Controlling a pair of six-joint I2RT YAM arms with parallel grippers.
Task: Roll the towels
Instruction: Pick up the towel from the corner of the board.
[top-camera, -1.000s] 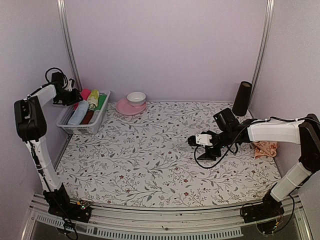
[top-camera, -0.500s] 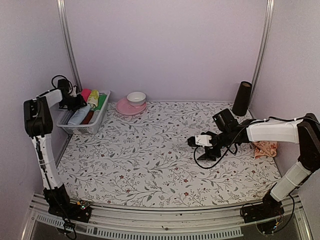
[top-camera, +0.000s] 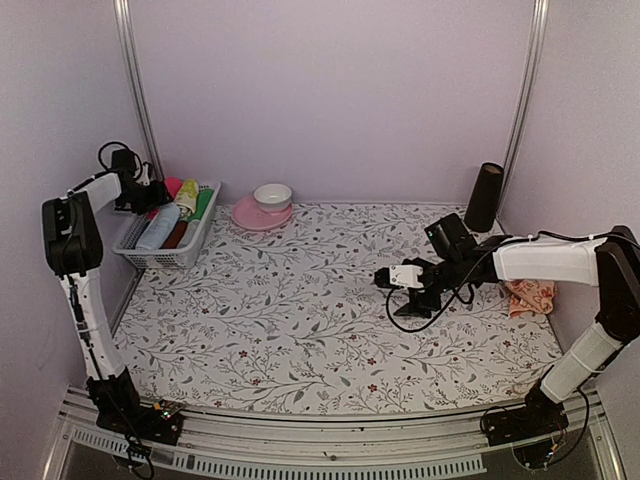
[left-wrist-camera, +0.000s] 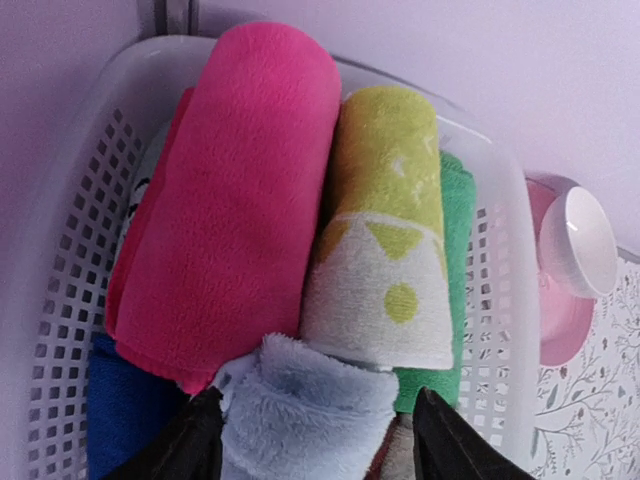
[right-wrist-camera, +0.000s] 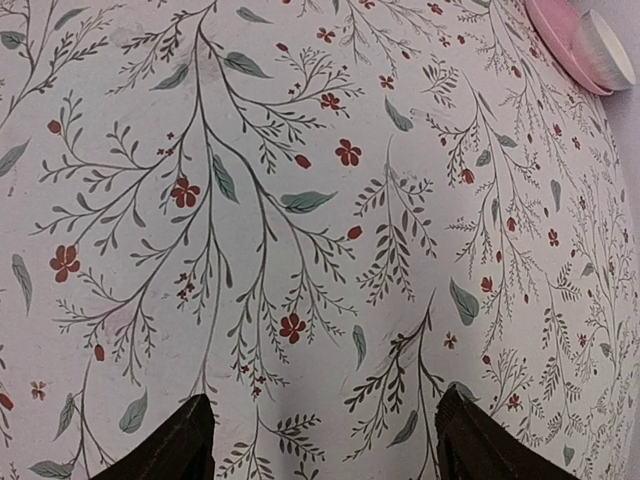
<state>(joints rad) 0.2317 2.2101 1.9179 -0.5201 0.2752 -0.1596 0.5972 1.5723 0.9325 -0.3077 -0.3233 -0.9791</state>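
The pale blue towel (left-wrist-camera: 305, 415), rolled up, lies in the white basket (left-wrist-camera: 60, 290) between the fingers of my left gripper (left-wrist-camera: 315, 445). The left finger touches it and the right finger stands clear of it, so the jaws are open. In the top view the left gripper (top-camera: 152, 195) hovers over the basket's far left end. The peach-orange towel (top-camera: 530, 297) lies crumpled at the table's right edge. My right gripper (top-camera: 385, 280) is open over the bare floral sheet (right-wrist-camera: 320, 250), well left of that towel, with nothing between its fingers (right-wrist-camera: 190, 440).
The basket (top-camera: 165, 255) also holds a pink roll (left-wrist-camera: 240, 190), a yellow-and-white roll (left-wrist-camera: 385, 230), a green roll (left-wrist-camera: 455, 250) and a dark blue cloth (left-wrist-camera: 120, 420). A white bowl (top-camera: 272, 195) sits on a pink plate (top-camera: 250, 217) beside it. A black cylinder (top-camera: 485, 197) stands at the back right.
The left gripper's jaws have widened over the basket, loosening from the pale blue towel, and the left wrist has shifted slightly. The right arm has barely moved.
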